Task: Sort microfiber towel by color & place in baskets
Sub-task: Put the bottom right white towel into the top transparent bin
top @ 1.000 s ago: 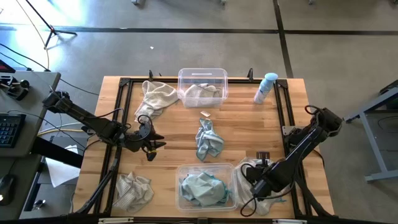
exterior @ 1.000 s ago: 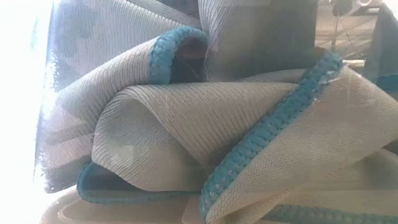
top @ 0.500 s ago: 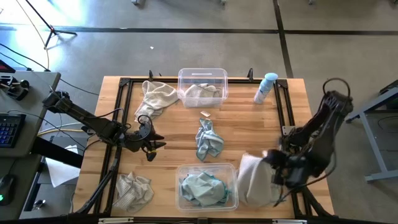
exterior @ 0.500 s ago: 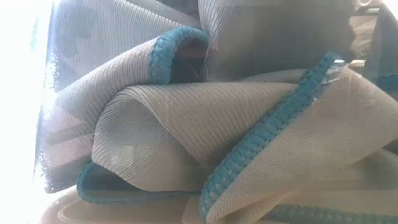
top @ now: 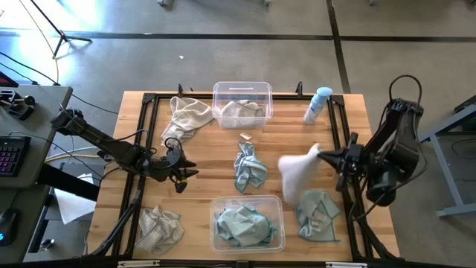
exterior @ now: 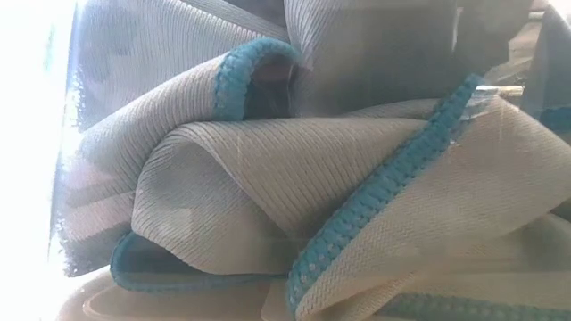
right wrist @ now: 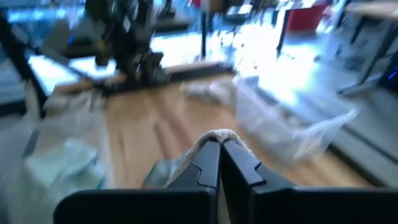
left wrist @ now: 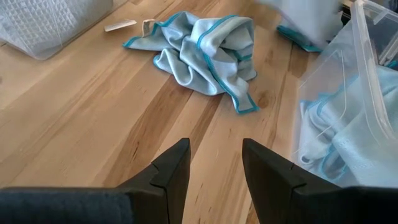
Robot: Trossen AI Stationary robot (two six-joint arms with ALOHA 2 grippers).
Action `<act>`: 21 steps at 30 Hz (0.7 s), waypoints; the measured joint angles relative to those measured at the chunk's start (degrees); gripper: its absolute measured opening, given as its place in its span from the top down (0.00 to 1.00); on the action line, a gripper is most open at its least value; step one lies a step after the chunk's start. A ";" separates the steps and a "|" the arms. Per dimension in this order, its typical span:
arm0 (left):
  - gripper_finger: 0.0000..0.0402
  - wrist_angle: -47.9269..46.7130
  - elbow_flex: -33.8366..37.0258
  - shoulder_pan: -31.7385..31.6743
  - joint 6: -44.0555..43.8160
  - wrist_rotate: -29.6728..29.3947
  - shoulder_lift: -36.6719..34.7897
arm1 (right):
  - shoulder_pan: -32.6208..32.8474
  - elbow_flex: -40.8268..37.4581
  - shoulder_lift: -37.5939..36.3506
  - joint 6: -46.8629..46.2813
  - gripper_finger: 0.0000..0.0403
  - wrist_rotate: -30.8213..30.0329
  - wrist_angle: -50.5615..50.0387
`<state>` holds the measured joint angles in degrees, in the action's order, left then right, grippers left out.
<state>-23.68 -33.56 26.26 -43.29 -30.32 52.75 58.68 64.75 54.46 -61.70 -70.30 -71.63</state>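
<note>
Right wrist view shows the right gripper [right wrist: 219, 144] with its two dark fingers pressed together, pinching a fold of a pale beige towel [right wrist: 214, 135]. Seen from the high view, that gripper [top: 321, 154] is lifted above the right side of the table [top: 208, 160], and the beige towel [top: 297, 173] hangs from it in a cone shape, above a teal-blue towel [top: 318, 216] lying flat near the table's front right corner. The left gripper [left wrist: 214, 163] has its fingers parted and grasps nothing; it hovers low over bare wood on the left side of the table, pointing toward a crumpled teal-blue towel in the middle [top: 250, 167]. Just in front of that towel, the near basket [top: 245, 222] holds teal-blue cloth. At the far edge, the second basket [top: 242, 101] holds pale beige cloth, and another beige towel [top: 187, 116] lies just beside it on the left. One more pale towel [top: 160, 227] sits crumpled at the front left corner. A blue-capped spray bottle [top: 317, 105] lies near the far right corner. Low view is filled by a folded cloth with teal stitched edging [exterior: 294, 205], pressed close to the lens.
</note>
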 joint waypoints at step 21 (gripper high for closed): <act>0.67 0.01 0.00 0.01 2.02 -1.98 0.00 | -22.08 0.06 -5.07 46.36 1.00 2.25 40.31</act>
<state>-23.67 -33.56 26.27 -41.27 -32.30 52.75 36.60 64.82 49.39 -15.34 -68.05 -31.32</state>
